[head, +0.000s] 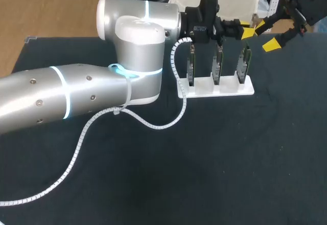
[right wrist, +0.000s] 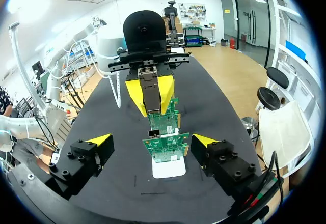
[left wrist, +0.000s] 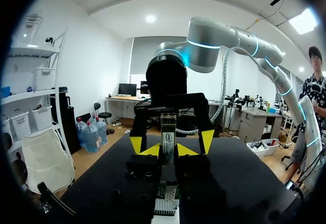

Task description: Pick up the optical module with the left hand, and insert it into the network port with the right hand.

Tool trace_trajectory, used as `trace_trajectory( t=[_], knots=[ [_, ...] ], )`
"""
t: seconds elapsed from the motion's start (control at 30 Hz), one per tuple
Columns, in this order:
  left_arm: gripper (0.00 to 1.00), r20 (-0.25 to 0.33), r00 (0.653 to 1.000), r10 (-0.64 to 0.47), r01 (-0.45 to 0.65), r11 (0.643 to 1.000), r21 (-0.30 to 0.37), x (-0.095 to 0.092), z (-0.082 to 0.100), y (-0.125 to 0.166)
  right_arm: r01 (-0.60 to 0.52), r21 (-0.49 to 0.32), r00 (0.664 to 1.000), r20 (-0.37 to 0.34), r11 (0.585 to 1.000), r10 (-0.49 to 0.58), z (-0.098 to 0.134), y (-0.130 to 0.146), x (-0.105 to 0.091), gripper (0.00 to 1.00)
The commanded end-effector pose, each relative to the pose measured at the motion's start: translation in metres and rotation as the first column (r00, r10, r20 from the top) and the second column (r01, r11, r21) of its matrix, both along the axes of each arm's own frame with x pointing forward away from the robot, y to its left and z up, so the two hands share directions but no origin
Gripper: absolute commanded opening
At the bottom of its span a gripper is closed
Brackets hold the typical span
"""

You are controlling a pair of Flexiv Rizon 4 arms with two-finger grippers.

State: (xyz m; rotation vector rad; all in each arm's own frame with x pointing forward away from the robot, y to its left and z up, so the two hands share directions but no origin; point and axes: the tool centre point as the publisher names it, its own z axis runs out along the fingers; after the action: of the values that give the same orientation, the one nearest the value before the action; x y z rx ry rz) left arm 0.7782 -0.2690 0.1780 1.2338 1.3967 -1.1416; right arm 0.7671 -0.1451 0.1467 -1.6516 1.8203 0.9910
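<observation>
Examining the far half of the dark table [head: 230, 158], we find a white rack [head: 240, 88] lying flat, with three green circuit boards [head: 218, 64] standing upright in it in a row that runs left to right. Our left arm [head: 76, 94] enters from the left and crosses the table to the far middle, with a white spiral cable [head: 163, 125] trailing from it over the cloth near the rack's left end. The left gripper [head: 246, 31] sits above the right-hand end of the row. Its two yellow tips are drawn in close and press on the optical module [right wrist: 152, 94] from both sides. The module is a narrow grey bar, held upright and clear of the table, and its lower end hangs just above the top edges of the boards. We cannot tell whether it touches a board. The right gripper [right wrist: 152, 140] is at the far right, just to the right of the left one and facing it along the row. Its fingers are spread wide and grip nothing. In the left wrist view, its yellow tips stand one to each side of the module, outside our left tips. We cannot make out the port on any board.
</observation>
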Motion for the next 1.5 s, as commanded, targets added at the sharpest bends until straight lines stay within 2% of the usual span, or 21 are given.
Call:
trace_trajectory(
  t=[0.03,1.3,1.5],
  knots=[
    [0.0,0.005,1.0,0.007,-0.007,1.0,0.0,-0.001,0.0,-0.002,0.004,0.0,1.0,0.005,1.0,-0.004,0.0,0.0,-0.003,1.0],
    [0.0,-0.01,1.0,0.024,-0.024,1.0,0.001,-0.001,-0.004,0.002,0.004,0.0,1.0,0.005,1.0,-0.004,0.0,0.0,-0.003,1.0],
    [0.0,-0.01,1.0,0.024,-0.024,1.0,0.001,-0.001,-0.004,0.002,0.016,0.008,0.999,0.036,1.0,-0.016,0.012,-0.004,0.005,1.0]
  ],
)
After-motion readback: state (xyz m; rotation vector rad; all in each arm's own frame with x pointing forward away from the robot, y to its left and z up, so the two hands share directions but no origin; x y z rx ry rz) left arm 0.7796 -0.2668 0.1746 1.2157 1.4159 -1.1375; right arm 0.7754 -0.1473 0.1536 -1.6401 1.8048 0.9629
